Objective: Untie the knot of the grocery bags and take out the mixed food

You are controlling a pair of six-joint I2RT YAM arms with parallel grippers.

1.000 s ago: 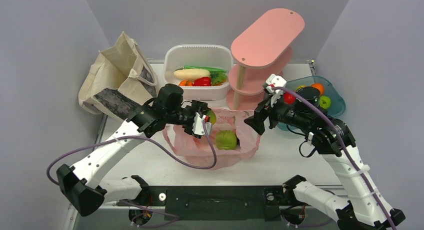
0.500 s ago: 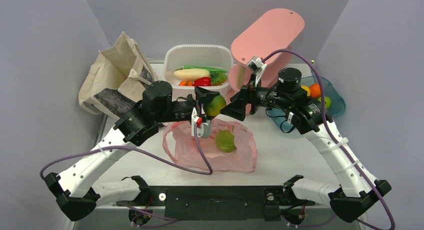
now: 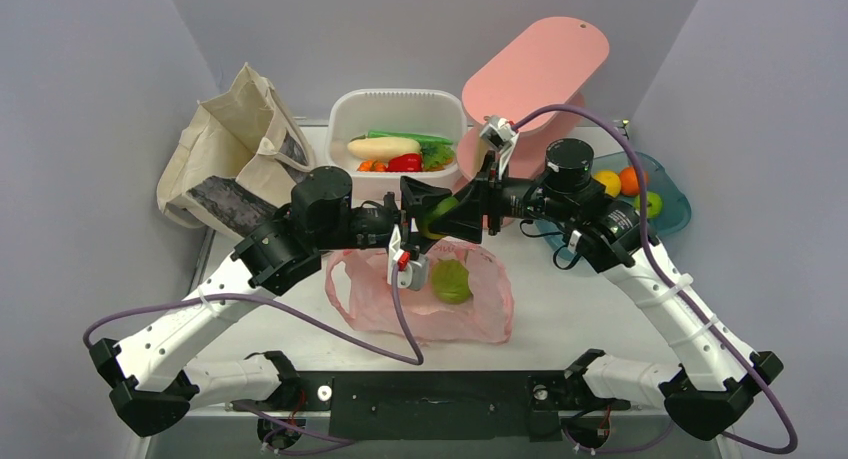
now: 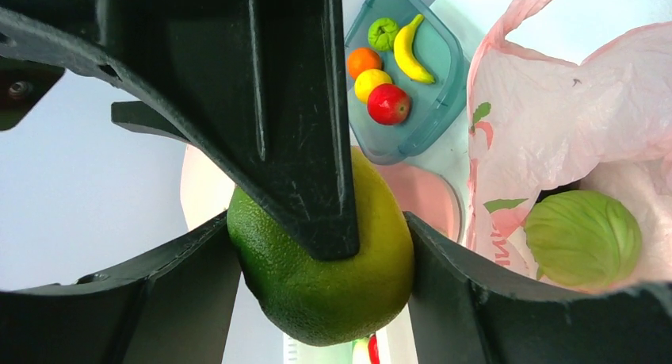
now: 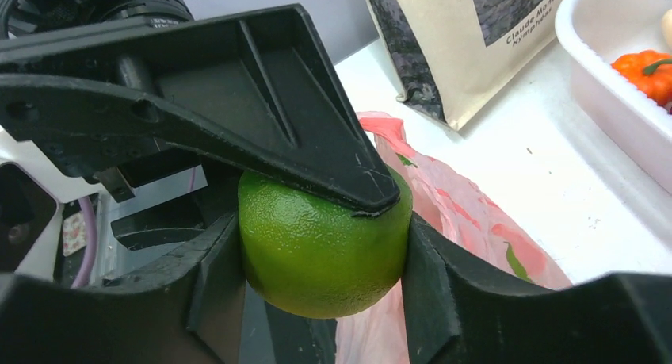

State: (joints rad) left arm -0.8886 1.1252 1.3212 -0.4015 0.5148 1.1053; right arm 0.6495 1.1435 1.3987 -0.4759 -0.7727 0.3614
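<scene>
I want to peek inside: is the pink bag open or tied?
Open. The bag gapes at the top, and a cabbage shows inside.

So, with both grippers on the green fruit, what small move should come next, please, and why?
Probably open the left gripper. Each wrist view shows its own fingers pressed on both sides of the green fruit, so the right gripper seems to have a hold and the left can let go.

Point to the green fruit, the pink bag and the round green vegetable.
green fruit (image 4: 325, 293), left wrist view, lower skin
pink bag (image 3: 360, 289), top external view, left side
round green vegetable (image 3: 451, 279), top external view, its middle
</scene>
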